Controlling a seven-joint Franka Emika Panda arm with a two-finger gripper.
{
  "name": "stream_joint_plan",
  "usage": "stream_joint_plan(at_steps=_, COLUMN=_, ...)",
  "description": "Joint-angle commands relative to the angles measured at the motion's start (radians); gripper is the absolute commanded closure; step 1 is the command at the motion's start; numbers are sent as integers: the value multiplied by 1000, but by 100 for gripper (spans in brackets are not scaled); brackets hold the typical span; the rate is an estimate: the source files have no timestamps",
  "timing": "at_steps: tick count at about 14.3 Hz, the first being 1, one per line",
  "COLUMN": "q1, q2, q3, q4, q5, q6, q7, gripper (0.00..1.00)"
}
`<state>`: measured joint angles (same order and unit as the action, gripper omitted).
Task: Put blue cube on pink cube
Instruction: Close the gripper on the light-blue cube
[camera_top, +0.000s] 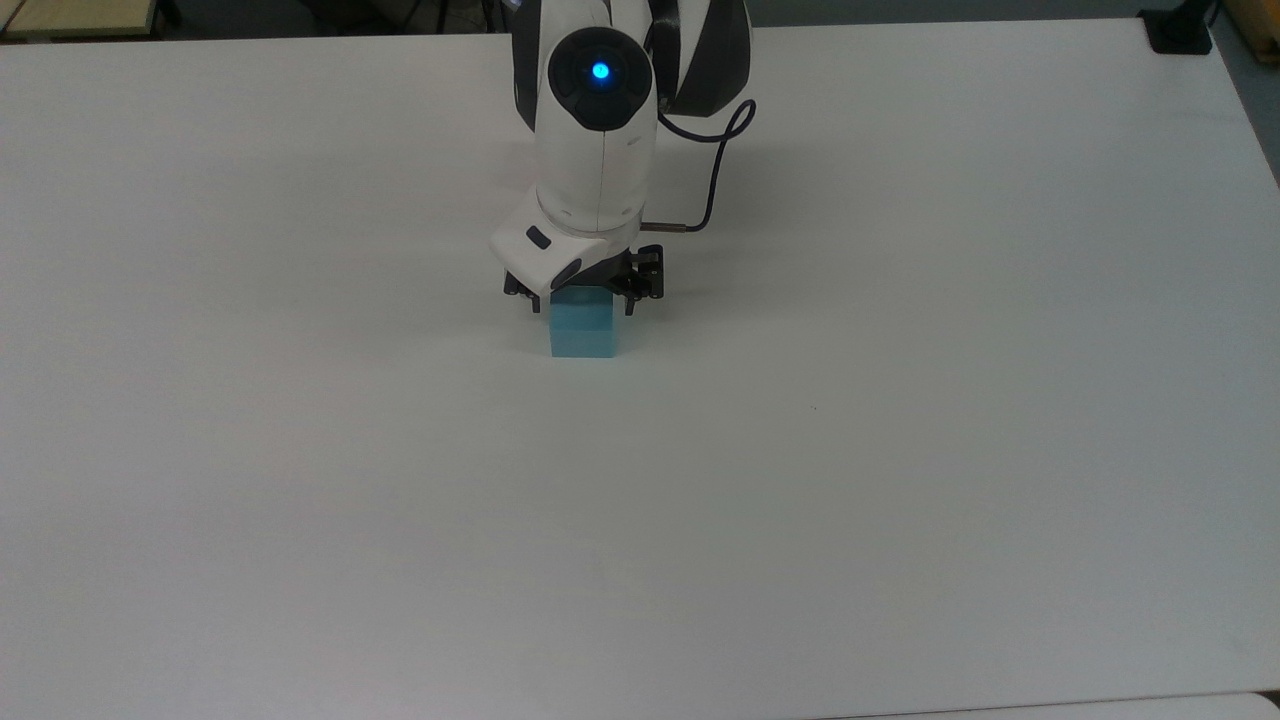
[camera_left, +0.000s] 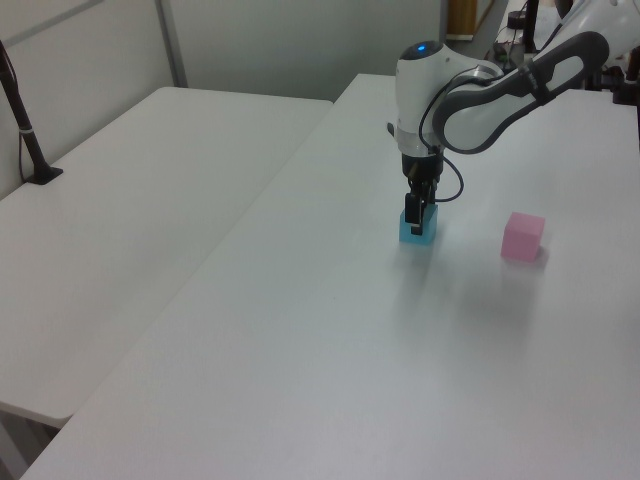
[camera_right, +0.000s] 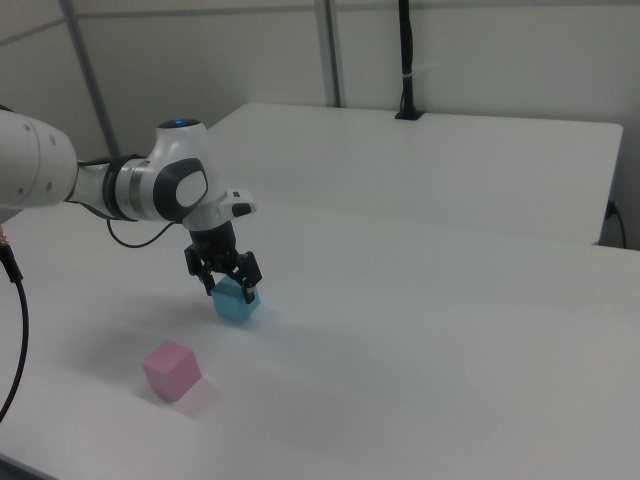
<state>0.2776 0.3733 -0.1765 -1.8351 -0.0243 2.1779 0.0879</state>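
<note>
Blue cube (camera_top: 582, 328), small light sky-blue matte block, sits on the white bench (camera_top: 900, 450) in the top view, a bit above the frame's centre. End effector (camera_top: 581, 292) is down over its far edge, black fingers spread apart, one tip off each side of the cube's top, not clamped. White arm (camera_top: 598, 130) with a lit blue indicator stands directly behind the cube and covers its far edge. Black cable (camera_top: 712, 170) loops off the wrist to the top view's right. Bench around the cube is bare white surface; a dark mount (camera_top: 1180, 30) sits at the top right corner.

Left view: blue cube (camera_left: 418, 230) under the end effector (camera_left: 417, 208), dark fingers reaching down onto its upper part. Pink cube (camera_left: 523, 236), small pastel pink matte block, rests on the same bench (camera_left: 300, 350), well apart, off to the left view's right. Open bench between the two cubes. Second white table (camera_left: 130, 200) adjoins on the left view's left, with a black pole (camera_left: 22, 120) clamped at its edge.

Right view: end effector (camera_right: 232, 282) straddles the blue cube (camera_right: 238, 302), fingers apart, tips beside its top faces. Pink cube (camera_right: 171, 370) sits nearer the camera, down and to the right view's left of the blue one, not touching. Bench (camera_right: 450, 350) between them is plain. Another white table (camera_right: 450, 160) behind, with a black post (camera_right: 405, 60) on it.
</note>
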Motion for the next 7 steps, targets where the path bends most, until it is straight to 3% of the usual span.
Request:
stream_joint_plan(at_steps=1, q1=-14, q2=-8, q3=11, q4=-26, q5=-16, q6=52, q7=19, gripper=6)
stream_joint_plan(at_steps=4, q1=-18, q2=-8, q3=12, q4=-35, q5=-9, q6=80, q7=19, gripper=24)
stream_joint_plan(at_steps=7, q1=-18, q2=-8, q3=12, q4=-35, q5=-9, q6=80, q7=18, gripper=59)
